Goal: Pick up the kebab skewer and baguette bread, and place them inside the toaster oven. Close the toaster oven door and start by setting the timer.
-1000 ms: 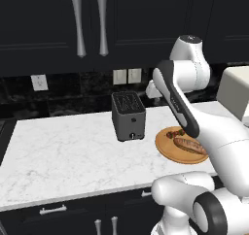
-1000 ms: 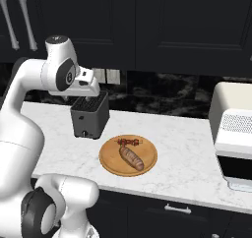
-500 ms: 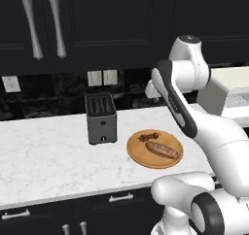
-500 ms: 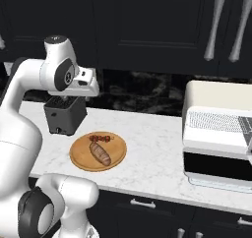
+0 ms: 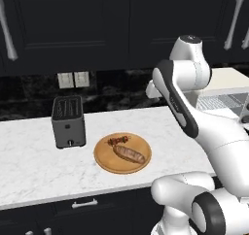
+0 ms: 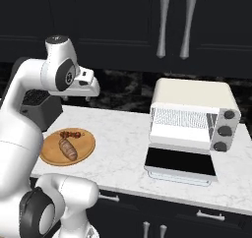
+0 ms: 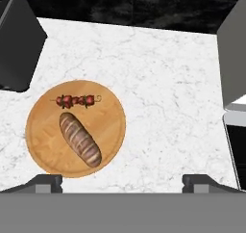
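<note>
While the end effector (image 7: 123, 179) hangs high over the white marble worktop (image 7: 163, 83) with its fingers spread wide apart and nothing between them, the round wooden board (image 7: 43, 131) lies near the worktop's front edge. On the board rest the kebab skewer (image 7: 76, 100) and the baguette bread (image 7: 80, 139), side by side and just apart, the skewer on the side toward the back wall. A dark grey slot toaster (image 5: 68, 121) stands just beside the board, toward the left end of the worktop. Well apart, toward the right end, sits the toaster oven (image 6: 189, 115), its wire rack showing; the toaster oven door (image 6: 181, 162) is folded down flat, reaching toward the front edge.
</note>
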Tool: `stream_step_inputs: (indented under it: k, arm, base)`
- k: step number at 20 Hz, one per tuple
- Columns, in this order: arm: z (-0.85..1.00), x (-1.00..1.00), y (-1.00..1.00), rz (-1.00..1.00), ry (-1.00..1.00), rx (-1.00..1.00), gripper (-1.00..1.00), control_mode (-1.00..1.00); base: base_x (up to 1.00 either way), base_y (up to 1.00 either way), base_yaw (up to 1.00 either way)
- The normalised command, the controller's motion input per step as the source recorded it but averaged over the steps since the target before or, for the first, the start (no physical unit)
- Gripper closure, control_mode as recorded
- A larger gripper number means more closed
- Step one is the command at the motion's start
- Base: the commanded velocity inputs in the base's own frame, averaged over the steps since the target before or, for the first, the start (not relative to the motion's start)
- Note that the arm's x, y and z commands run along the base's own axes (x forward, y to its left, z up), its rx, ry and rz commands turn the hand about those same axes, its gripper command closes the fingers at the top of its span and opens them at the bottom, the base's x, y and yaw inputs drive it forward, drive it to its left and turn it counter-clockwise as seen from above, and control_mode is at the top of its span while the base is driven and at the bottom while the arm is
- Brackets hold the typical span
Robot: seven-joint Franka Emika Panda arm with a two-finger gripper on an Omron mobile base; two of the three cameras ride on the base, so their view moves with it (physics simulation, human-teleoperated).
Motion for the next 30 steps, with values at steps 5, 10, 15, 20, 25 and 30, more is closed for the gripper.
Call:
stream_step_inputs:
  k: [5, 10, 15, 20, 25, 30]
  arm:
    - [0.00, 0.00, 0.00, 0.00, 0.00, 0.00, -1.00, 1.00]
    - [0.00, 0.00, 0.00, 0.00, 0.00, 0.00, -1.00, 1.00]
    - [0.00, 0.00, 0.00, 0.00, 0.00, 0.00, -1.00, 1.00]
    - [0.00, 0.00, 0.00, 0.00, 0.00, 0.00, -1.00, -1.00]
    - [0.00, 0.00, 0.00, 0.00, 0.00, 0.00, -1.00, -1.00]
    - [0.00, 0.00, 0.00, 0.00, 0.00, 0.00, -1.00, -1.00]
  base:
    - [0.00, -0.60, 0.00]
    - [0.00, -0.20, 0.00]
    - [0.00, 0.00, 0.00]
    - [0.00, 0.00, 0.00]
    - [0.00, 0.00, 0.00]
    - [0.00, 0.00, 0.00]
